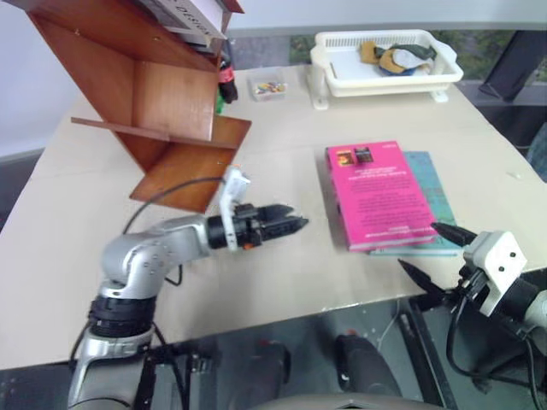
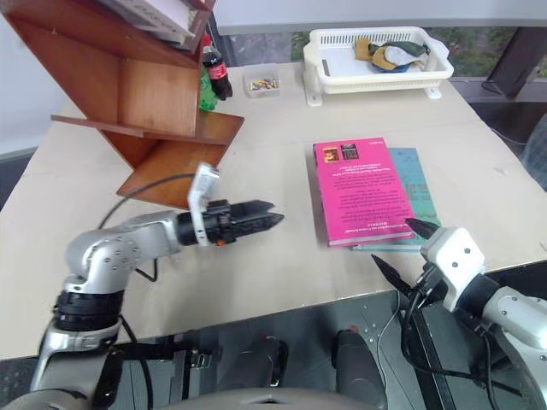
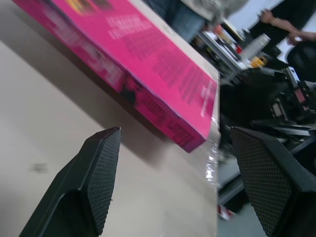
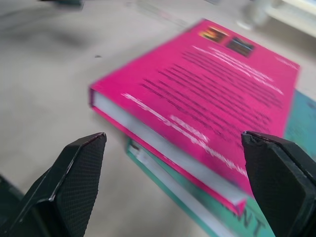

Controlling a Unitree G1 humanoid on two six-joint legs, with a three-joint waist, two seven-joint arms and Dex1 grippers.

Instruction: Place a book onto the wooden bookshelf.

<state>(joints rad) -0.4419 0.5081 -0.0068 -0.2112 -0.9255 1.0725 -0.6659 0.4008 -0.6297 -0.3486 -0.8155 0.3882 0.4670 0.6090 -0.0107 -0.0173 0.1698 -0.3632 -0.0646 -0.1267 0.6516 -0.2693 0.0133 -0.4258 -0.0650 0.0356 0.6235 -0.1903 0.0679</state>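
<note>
The pink book [image 1: 376,195] lies flat on the table, stacked on a thinner teal book [image 1: 432,184]. The wooden bookshelf [image 1: 154,94] stands at the table's back left. My left gripper [image 1: 291,220] hovers over the table just left of the book, pointing toward it. Its fingers are open with nothing between them, and the left wrist view has the book's spine [image 3: 148,64] ahead of the left gripper [image 3: 175,136]. My right gripper [image 1: 420,248] is open at the table's front edge, apart from the book's near right corner. The book's page edge [image 4: 163,143] faces it.
At the back right sits a white basket [image 1: 385,81] holding cloths. A cola bottle [image 1: 226,81] and a small clear box [image 1: 268,88] stand behind the shelf's right side. White books [image 1: 184,17] rest in the shelf's upper compartment.
</note>
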